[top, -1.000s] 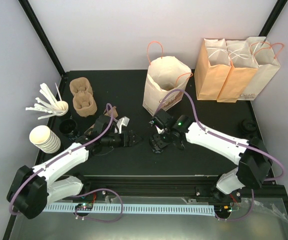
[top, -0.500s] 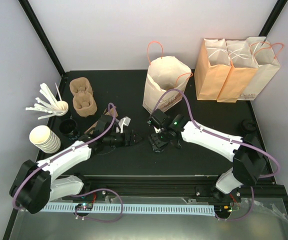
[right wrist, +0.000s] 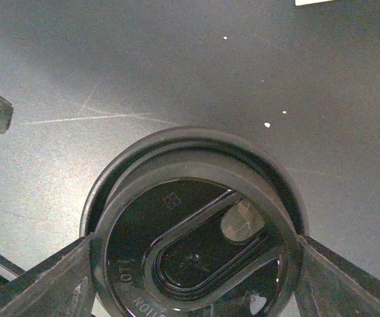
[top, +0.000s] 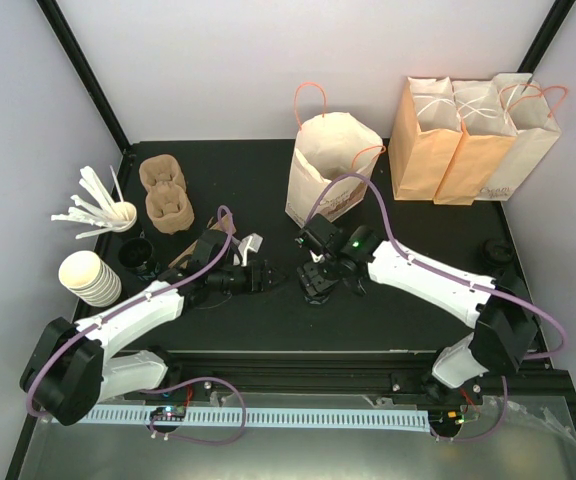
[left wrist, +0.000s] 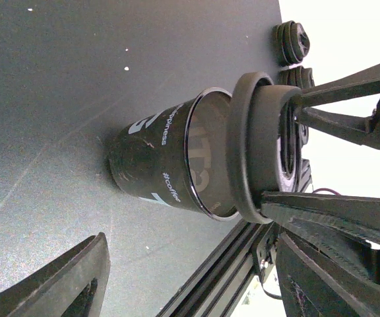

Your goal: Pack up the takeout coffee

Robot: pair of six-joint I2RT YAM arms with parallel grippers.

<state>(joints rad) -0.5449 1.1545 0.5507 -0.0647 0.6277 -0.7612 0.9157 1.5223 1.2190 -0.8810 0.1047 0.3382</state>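
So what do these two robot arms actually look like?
The left arm and right arm have smooth white shells between chunky black joints. A purple cable loops along the outside of each. A small green light glows near the right wrist. The left gripper and right gripper are black, with two tapered, strutted fingers.

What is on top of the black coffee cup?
A round black lid, gripped by the right arm's fingers, sits over the rim of the cup, not pressed on: the rim shows below it. The lid covers the opening, so the contents cannot be seen.
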